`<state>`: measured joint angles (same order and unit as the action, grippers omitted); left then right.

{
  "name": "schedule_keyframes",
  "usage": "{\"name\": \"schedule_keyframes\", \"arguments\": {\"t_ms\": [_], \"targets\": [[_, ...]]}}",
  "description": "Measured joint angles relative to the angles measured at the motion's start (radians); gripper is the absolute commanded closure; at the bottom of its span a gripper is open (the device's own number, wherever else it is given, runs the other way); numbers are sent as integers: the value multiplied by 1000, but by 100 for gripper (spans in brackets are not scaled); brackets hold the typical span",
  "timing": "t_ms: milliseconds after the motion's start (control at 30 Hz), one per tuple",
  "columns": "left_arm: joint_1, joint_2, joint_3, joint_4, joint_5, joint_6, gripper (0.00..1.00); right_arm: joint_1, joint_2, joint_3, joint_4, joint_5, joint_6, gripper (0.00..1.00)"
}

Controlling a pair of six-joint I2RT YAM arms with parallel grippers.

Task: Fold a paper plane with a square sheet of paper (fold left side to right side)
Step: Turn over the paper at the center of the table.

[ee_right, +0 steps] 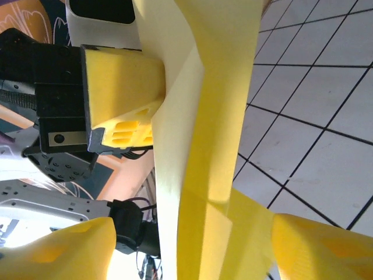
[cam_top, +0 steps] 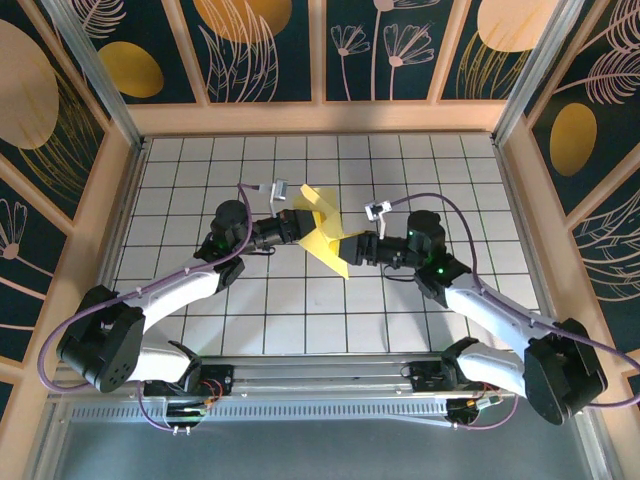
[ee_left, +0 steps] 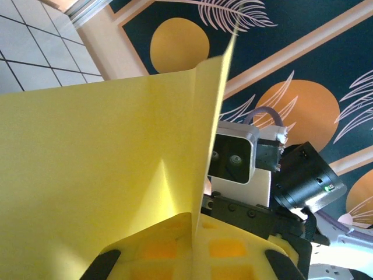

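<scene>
While aloft, left gripper (cam_top: 297, 224) on paper (cam_top: 323, 214)

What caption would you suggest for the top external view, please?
Left tool pinches the creased yellow paper while the right tool stands open around its lower corner.

Left arm (cam_top: 170, 300): from 7 o'clock toward 3 o'clock.
Left gripper (cam_top: 298, 222): jaws pinched closed.
Right arm (cam_top: 490, 310): from 5 o'clock toward 9 o'clock.
Right gripper (cam_top: 347, 248): jaws spread apart.

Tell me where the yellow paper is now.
Top view: yellow paper held up mid-table, pinched in the left gripper, with the right gripper at its right edge.
</scene>
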<state>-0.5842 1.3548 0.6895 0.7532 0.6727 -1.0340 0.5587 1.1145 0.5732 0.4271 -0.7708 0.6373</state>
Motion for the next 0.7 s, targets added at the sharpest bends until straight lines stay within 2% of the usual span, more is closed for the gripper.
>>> {"name": "schedule_keyframes", "arguments": {"t_ms": [100, 200, 467, 500, 567, 700], "targets": [[-3, 2, 5, 2, 1, 0, 99, 0, 6, 26, 2, -1, -10, 45], [-4, 3, 5, 2, 3, 0, 98, -1, 6, 55, 1, 1, -27, 58], [-4, 3, 8, -12, 3, 17, 87, -2, 6, 80, -60, 43, -57, 83], [-4, 3, 9, -21, 2, 26, 83, -2, 5, 80, -69, 48, -61, 85], [-4, 2, 11, -47, -1, 52, 65, -2, 5, 82, -91, 61, -63, 90], [-4, -23, 19, -154, -43, 121, 52, -2, 5, 94, -140, 88, -84, 98]]}}
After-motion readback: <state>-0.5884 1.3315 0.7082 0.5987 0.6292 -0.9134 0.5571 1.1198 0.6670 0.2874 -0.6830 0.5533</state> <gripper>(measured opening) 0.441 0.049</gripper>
